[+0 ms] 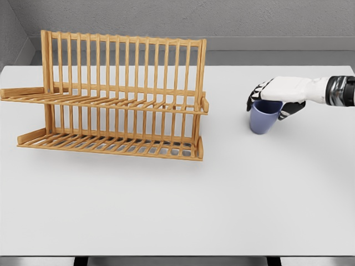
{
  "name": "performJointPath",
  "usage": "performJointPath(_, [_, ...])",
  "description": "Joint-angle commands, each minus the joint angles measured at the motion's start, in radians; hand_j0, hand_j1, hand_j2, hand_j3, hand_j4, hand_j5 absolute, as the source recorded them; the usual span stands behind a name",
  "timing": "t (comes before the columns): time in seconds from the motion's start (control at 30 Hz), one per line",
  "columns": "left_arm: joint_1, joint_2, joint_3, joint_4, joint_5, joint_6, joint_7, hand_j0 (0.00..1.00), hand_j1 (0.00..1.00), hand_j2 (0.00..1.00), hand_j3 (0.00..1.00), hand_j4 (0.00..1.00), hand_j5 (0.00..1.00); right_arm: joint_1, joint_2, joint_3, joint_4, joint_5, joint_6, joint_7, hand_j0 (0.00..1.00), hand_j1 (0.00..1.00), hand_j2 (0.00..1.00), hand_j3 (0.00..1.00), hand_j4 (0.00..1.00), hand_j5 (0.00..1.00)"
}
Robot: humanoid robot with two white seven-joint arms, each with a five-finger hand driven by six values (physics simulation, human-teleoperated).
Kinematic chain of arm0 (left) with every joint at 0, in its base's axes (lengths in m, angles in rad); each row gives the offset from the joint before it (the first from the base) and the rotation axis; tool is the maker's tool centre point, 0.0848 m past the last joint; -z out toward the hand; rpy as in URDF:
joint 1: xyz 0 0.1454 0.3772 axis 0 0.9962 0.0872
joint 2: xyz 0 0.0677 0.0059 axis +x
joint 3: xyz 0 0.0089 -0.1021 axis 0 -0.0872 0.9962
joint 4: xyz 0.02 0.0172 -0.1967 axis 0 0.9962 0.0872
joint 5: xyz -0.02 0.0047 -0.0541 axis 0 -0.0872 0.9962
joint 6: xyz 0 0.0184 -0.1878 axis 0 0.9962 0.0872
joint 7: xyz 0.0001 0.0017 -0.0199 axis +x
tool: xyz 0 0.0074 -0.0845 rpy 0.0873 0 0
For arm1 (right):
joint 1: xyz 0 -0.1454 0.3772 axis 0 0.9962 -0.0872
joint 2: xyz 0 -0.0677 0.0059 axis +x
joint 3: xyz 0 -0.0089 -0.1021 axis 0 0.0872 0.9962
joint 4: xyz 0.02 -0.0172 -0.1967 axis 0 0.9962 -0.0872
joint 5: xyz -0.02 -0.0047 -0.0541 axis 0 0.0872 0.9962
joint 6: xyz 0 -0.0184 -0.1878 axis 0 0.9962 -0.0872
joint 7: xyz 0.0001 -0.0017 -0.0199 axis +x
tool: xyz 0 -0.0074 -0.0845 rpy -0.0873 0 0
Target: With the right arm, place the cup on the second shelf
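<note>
— Cup [264,116] first: where is it sitting?

— Blue, upright, mouth open to the top, and standing on the white table [177,205] toward the right side. It is staying well apart from the wooden rack [111,100], with bare tabletop lying between the two.

— And the hand?

— The right hand [277,95] is reaching in from the right edge, its white arm lying almost level. The dark-tipped fingers [256,94] are wrapping over the cup's rim on the far side and the thumb is pressing down its right flank, so the hand is clamped on the cup.

— Is the cup leaving the table?

— Cannot tell; its base is looking as though it is touching the surface.

— The rack?

— It is standing at the left, two slatted shelves, the upper one [105,101] jutting out above the lower one [111,145], with tall upright bars behind. Both shelves are showing nothing on them.
</note>
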Motion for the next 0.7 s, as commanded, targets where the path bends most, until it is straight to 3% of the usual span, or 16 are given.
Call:
performJointPath(0.0, [0.002, 0.0, 0.0, 0.0, 0.001, 0.0, 0.0, 1.0, 1.0, 1.0, 1.0, 1.0, 1.0, 0.0, -0.004, -0.015, 0.0, -0.007, 0.003, 0.0, 0.63, 0.63, 0.63, 0.63, 0.63, 0.63])
performJointPath(0.6, [0.0, 0.0, 0.0, 0.0, 0.001, 0.0, 0.0, 1.0, 1.0, 1.0, 1.0, 1.0, 1.0, -0.058, -0.007, -0.101, -0.051, -0.008, 0.003, 0.0, 0.62, 0.62, 0.62, 0.62, 0.62, 0.62])
performJointPath(0.67, [0.0, 0.0, 0.0, 0.0, 0.001, 0.0, 0.0, 1.0, 1.0, 1.0, 1.0, 1.0, 1.0, -0.06, -0.01, -0.119, -0.089, -0.007, 0.003, 0.0, 0.62, 0.62, 0.62, 0.62, 0.62, 0.62])
